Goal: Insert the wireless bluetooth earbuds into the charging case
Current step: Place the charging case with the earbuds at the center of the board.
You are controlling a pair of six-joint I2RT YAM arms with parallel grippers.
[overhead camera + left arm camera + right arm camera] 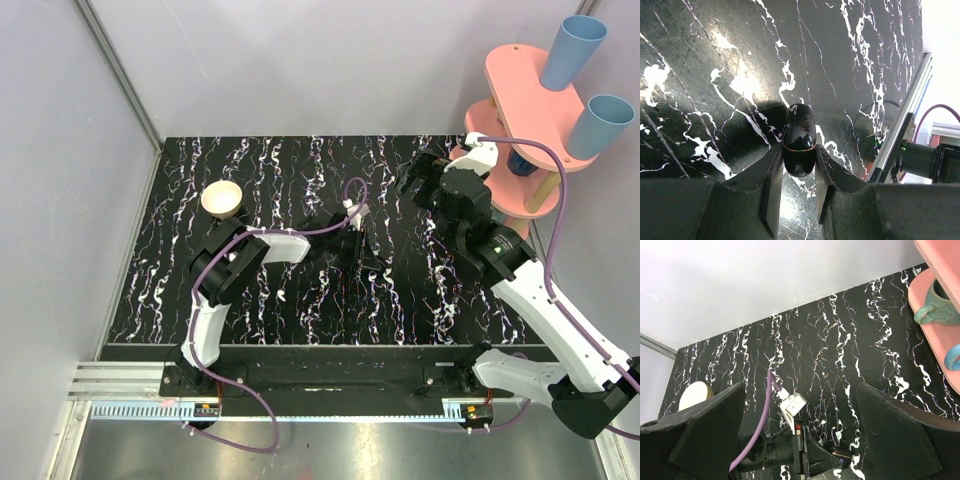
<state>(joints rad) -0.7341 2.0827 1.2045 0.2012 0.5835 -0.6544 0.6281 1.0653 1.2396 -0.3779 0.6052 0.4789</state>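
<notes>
Black pod [800, 137] in left hand [799, 165]; cream object well apart.

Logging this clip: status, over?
Left claw shut on glossy black oval pod. Right claw open, empty. Cream round object far-left, apart. No white earbuds visible.

Grey walls [300, 60], black marbled table [330, 310], pink stand [515, 80].

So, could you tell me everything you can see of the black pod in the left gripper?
The pod is a glossy black oval, seemingly plastic, with a thin orange-gold line ringing it like a seam. The left gripper is shut on its near half, a finger on each side; its far end pokes out above the table. Whether it touches the table is unclear.
</notes>
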